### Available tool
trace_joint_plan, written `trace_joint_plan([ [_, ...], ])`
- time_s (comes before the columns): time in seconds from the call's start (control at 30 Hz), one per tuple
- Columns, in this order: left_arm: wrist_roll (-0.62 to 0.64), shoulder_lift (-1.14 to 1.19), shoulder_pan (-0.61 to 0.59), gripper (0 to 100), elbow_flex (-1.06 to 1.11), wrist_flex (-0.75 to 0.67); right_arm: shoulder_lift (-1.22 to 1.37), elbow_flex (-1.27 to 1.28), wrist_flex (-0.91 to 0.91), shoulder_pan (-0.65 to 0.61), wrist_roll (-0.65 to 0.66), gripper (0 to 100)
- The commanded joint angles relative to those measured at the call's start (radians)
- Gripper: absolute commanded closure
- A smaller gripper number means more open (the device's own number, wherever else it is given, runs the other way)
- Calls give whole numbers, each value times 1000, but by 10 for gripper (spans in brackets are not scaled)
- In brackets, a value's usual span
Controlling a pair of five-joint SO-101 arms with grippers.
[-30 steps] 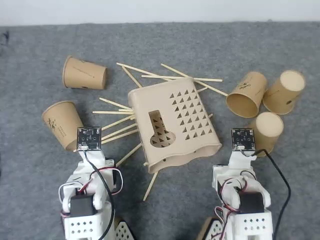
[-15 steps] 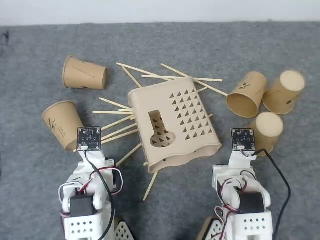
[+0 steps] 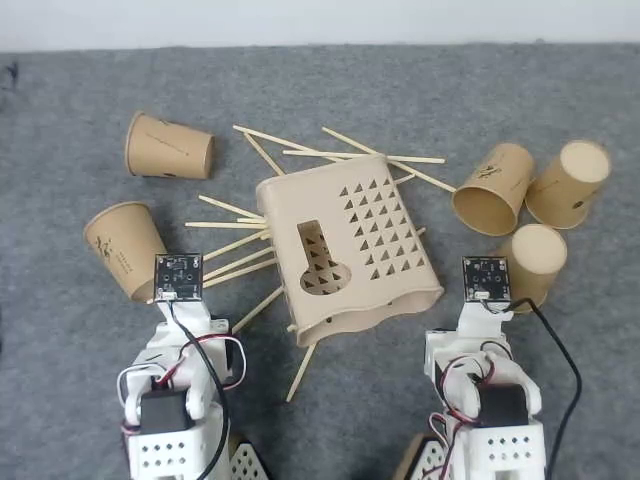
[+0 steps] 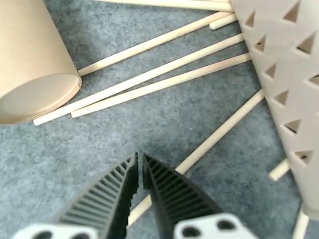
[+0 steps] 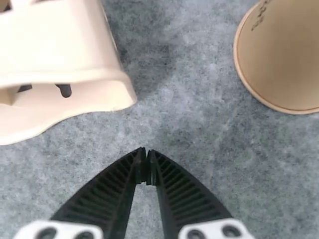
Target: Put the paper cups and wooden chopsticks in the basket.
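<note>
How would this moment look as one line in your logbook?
basket: tipped over | chopsticks: scattered around it | paper cups: five, outside basket | left tool: shut, empty | right tool: shut, empty

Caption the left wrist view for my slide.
Shut left gripper over the grey mat, among loose chopsticks, between a tipped paper cup and the basket.

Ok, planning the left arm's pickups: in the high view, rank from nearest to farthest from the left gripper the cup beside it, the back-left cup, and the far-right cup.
1. Near cup, lying just left of the left gripper.
2. Back-left cup, on its side farther back.
3. Far-right cup, beyond the basket.
</note>
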Motion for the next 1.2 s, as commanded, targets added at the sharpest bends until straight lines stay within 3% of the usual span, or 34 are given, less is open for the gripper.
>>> trace_joint_plan([
  [0.0, 8, -14, -3, 987, -15, 8, -12, 17, -16, -1, 0, 991],
  [1.0, 9, -14, 0, 986, -15, 8, -12, 17, -16, -8, -5, 990],
  [1.17, 6, -14, 2, 986, -15, 8, -12, 17, -16, -157, -3, 990],
])
